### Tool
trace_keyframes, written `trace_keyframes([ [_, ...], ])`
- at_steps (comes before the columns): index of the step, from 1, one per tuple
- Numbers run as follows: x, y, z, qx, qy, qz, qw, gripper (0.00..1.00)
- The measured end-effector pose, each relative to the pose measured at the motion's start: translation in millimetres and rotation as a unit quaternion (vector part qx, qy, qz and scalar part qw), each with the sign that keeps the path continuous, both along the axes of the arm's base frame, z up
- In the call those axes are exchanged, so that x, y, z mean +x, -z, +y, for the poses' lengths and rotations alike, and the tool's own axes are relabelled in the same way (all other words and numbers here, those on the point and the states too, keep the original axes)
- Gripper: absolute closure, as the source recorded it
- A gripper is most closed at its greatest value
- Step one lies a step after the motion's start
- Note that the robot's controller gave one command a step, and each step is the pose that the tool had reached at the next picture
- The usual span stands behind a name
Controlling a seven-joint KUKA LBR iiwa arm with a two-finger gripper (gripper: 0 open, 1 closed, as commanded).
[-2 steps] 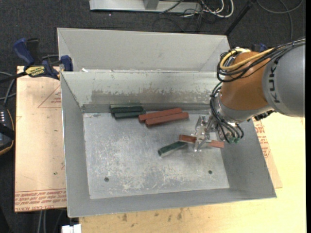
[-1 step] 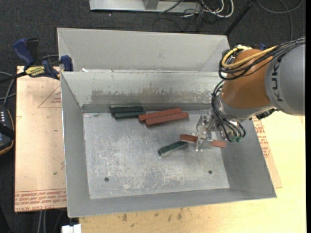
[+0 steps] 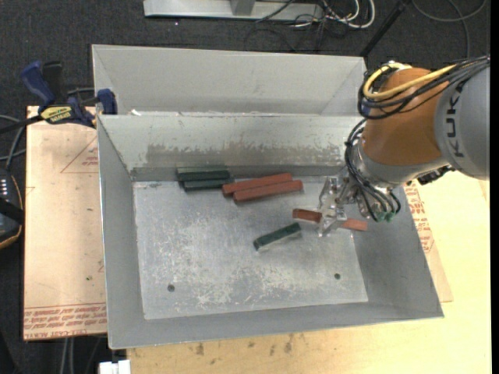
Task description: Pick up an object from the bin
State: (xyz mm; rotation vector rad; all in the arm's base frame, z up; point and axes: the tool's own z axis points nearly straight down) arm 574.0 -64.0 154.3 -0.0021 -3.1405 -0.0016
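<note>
Red-brown bar [image 3: 306, 216] – a short, flat stick with squared ends – lies on the floor of the bin [image 3: 234, 287], right of middle and tilted a little down toward the right. I see the tool [image 3: 330, 218] sitting directly over it, so the bar's left end sticks out on the tool's left. An orange-red stub [image 3: 356, 225] shows on the tool's right, in line with the bar; I cannot tell whether that is the same stick or a separate piece. I also cannot tell from up here how far the tool is open, nor whether it has hold of anything. The orange-covered wrist [image 3: 398, 131] hangs above it, over the bin's right wall.

Just left of the bar and slightly nearer to me lies a small dark green stick [image 3: 277, 237], angled up to the right and apart from the bar. Further back – close under the rear wall – a pair of longer red-brown sticks [image 3: 262, 187] lie side by side, with a pair of dark green sticks [image 3: 203, 178] just to their left.
</note>
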Motion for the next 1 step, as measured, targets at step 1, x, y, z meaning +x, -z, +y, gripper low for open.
trace_keyframes([
  [1, 1.5, -14.3, -0.1, -0.001, 0.0, -0.004, 1.0, 1.0],
])
